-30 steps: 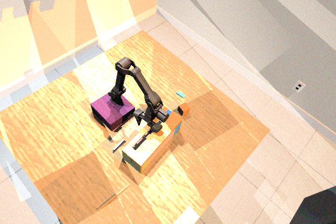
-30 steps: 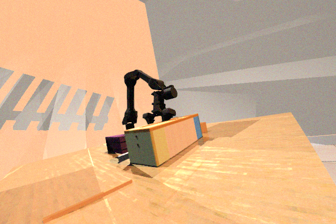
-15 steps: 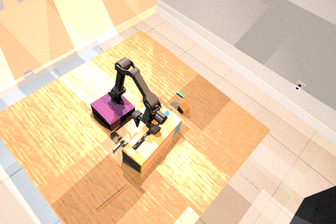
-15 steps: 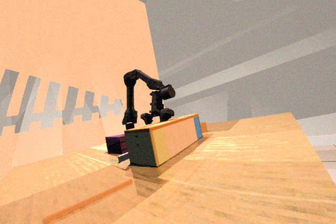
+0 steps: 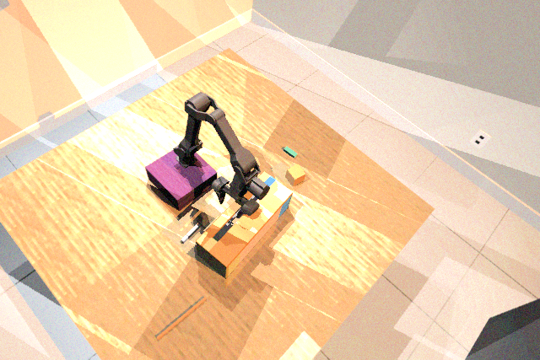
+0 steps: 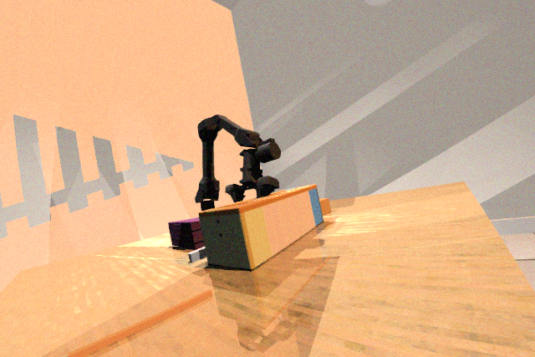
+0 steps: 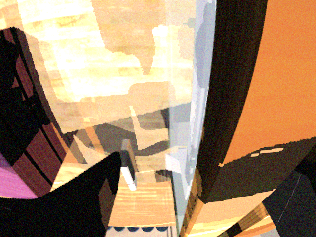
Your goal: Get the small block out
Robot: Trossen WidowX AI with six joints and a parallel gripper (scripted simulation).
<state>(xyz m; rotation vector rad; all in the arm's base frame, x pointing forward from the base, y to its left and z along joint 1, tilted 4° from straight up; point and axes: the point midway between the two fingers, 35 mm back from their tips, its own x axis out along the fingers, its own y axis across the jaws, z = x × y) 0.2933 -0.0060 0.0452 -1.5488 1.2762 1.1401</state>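
The shelf inside the box (image 5: 237,249) could not be seen in any view, so the block could not be placed with certainty. The only small cube in view was an orange cube (image 5: 296,174), plain and sharp-edged. It lay on the bench (image 5: 357,233) just past the box's blue-striped end, apart from it. Whether that was the block in question, I cannot tell.

The box was a long, flat-sided shape with an orange top. Its outer wall had panels of dark green, yellow, pale peach and blue in the exterior view (image 6: 281,219). In the wrist view a clear, glassy pane ran along the box's front, beside a dark inner edge. The bench was glossy, streaked wood, crossed by patches of light and shade. A short grey rod (image 5: 190,233) lay near the box's dark end. A thin orange strip (image 5: 180,317) lay well apart toward the bench's near edge, and a small teal chip (image 5: 289,152) lay beyond the cube.

The dark arm stood on a purple slatted base (image 5: 180,178). It rose steeply, bent sharply at the elbow and sloped down to about the box's middle. The pincer (image 5: 234,199) pointed downward, its fingers spread wide and gripping nothing. One black finger (image 7: 59,224) hung on the bench side of the pane, and the other appeared to be over the box.
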